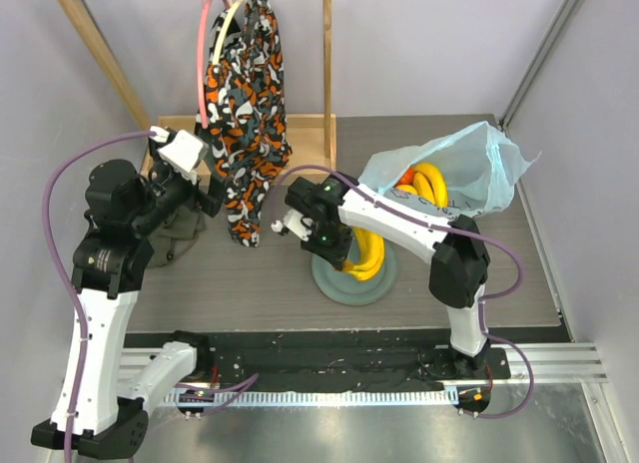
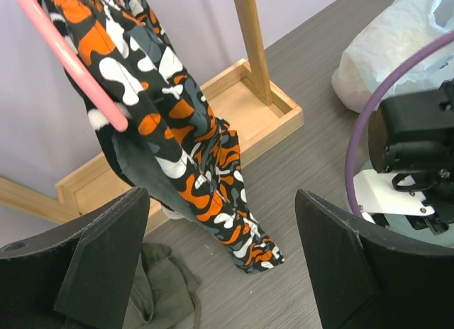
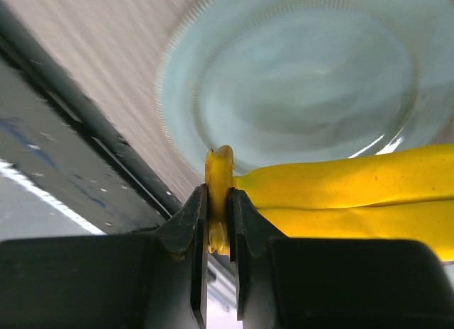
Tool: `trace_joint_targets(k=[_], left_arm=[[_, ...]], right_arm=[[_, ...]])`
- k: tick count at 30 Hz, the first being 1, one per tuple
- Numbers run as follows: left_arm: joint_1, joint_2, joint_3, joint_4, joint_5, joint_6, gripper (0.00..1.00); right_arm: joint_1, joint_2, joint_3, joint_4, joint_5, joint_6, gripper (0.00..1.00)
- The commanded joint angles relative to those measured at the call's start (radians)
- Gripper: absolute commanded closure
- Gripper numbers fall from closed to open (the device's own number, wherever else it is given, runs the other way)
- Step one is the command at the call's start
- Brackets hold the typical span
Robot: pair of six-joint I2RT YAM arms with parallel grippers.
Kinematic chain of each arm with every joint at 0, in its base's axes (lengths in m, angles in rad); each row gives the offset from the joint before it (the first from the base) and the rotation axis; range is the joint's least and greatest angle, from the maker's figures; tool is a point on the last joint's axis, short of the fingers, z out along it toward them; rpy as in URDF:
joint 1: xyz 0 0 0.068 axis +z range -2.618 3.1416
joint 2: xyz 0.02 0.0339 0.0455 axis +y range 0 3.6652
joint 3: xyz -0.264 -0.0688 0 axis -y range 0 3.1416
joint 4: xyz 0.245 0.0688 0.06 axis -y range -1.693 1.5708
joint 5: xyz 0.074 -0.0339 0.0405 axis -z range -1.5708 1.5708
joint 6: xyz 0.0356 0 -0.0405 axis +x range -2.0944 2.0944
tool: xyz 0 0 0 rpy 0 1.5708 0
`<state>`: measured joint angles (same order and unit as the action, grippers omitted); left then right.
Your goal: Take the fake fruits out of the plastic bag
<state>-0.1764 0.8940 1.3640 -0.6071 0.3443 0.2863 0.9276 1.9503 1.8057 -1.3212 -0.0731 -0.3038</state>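
Right wrist view shows your right tool [image 3: 218, 219] clamped on the stem of the banana bunch [image 3: 340, 194], over the plate [image 3: 298, 81]. Your left tool [image 2: 220, 254] stands wide apart, holding nothing. One bunch is out; other fruits [image 1: 424, 181] sit inside the plastic bag [image 1: 484, 169] near the far-right corner of the bench [image 1: 250, 283].

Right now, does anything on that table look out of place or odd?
A crumpled olive cloth lies on the table beside the rack base, while the patterned cloth hangs from the rack. The bag lies slumped with fruit inside. Nothing looks spilled or damaged.
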Motion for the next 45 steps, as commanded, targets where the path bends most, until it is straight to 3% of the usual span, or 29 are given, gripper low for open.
trace_joint_targets(k=[1, 12, 16, 26, 33, 45], left_arm=[[0.021, -0.024, -0.026, 0.044, 0.022, -0.009, 0.12], [0.054, -0.033, -0.071, 0.078, 0.061, -0.045, 0.12], [0.058, -0.030, -0.069, 0.084, 0.070, -0.067, 0.12], [0.066, -0.021, -0.066, 0.095, 0.097, -0.098, 0.12], [0.080, -0.010, -0.063, 0.107, 0.124, -0.139, 0.12], [0.103, 0.002, -0.066, 0.130, 0.151, -0.179, 0.12]], right_arm=[[-0.004, 0.015, -0.084, -0.019, 0.165, 0.008, 0.99], [0.019, 0.096, -0.078, -0.078, 0.208, -0.106, 0.99], [0.091, 0.099, -0.104, -0.110, 0.294, -0.254, 0.99], [0.143, 0.058, -0.259, -0.052, 0.469, -0.439, 0.99], [0.143, 0.019, -0.376, 0.091, 0.621, -0.576, 0.99], [0.151, -0.040, -0.474, 0.188, 0.644, -0.692, 0.97]])
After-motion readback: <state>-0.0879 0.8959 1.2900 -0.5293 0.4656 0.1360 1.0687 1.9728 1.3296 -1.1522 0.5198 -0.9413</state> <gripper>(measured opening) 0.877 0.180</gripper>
